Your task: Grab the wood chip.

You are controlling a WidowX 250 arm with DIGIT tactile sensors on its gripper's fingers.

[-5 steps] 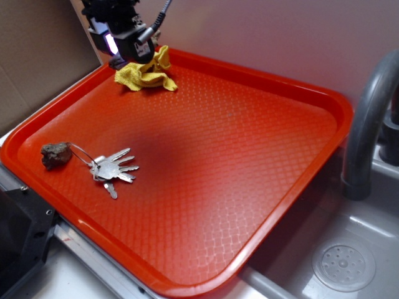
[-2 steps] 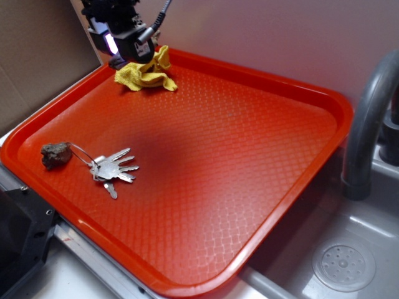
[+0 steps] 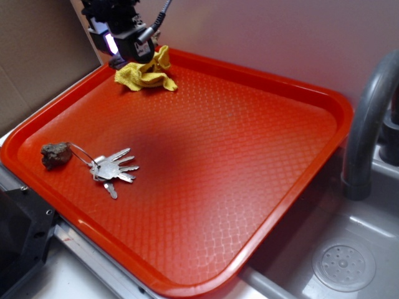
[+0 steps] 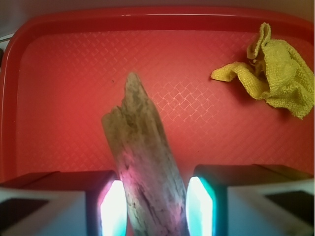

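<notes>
Gripper (image 4: 151, 209) fingers (image 4: 112, 209) are flanking the wood chip (image 4: 143, 167) in the wrist view, one lit pad on each side of its lower end. Both pads are sitting right against the chip's edges, so the gripper is probably clamping it, though firm contact cannot be confirmed from this angle. The chip is rising between the pads, leaning slightly to one side, with its pointed tip over bare tray (image 4: 59, 73). From the exterior view, the gripper (image 3: 122, 57) is hanging over the far left corner of the tray, just beside the yellow cloth (image 3: 146, 73), and the chip itself is hidden behind the gripper body.

Several risks are looming. The chip is rough, jagged and tapered, so the pads are likely bearing on only a few high spots; it could pivot or slide out during a move. The hold is also sitting near one end, leaving most of the length hanging free as a lever. If the pads are merely brushing it, any rise would be leaving the chip on the tray. A sideways move could be snagging the cloth, which is lying close by. The keys (image 3: 112, 169) and their dark lump (image 3: 55, 155) are resting well apart, near the left edge, and pose no hazard.
</notes>
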